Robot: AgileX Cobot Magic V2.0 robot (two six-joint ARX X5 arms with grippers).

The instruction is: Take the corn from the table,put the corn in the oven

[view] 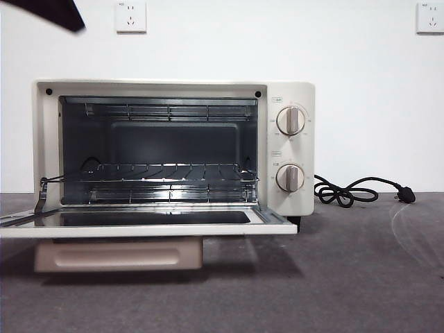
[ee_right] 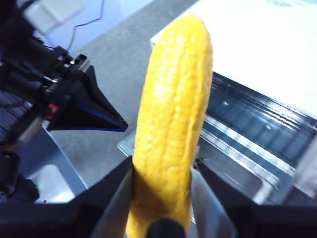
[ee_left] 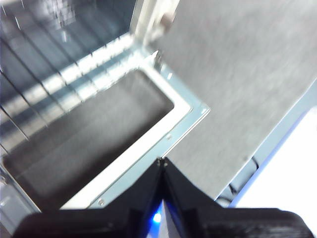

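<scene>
The yellow corn (ee_right: pixel 173 114) stands between the jaws of my right gripper (ee_right: pixel 162 167), which is shut on its lower part, high above the oven's (ee_right: pixel 257 129) open front. The corn does not show in the front view. The cream-white oven (view: pixel 173 149) sits on the grey table (view: pixel 347 277) with its door (view: pixel 146 225) folded down flat and a bare wire rack (view: pixel 159 173) inside. My left gripper (ee_left: pixel 162 161) is shut on nothing, hovering over the corner of the open door (ee_left: pixel 148 144). It also shows as a black wedge, the left gripper (ee_right: pixel 119 124), beside the corn.
The oven's black cord (view: pixel 354 191) lies coiled on the table to its right. Two knobs (view: pixel 290 120) sit on the oven's right panel. A black arm tip (view: pixel 52 12) shows at the top left corner. Wall sockets (view: pixel 130 15) are on the white wall behind.
</scene>
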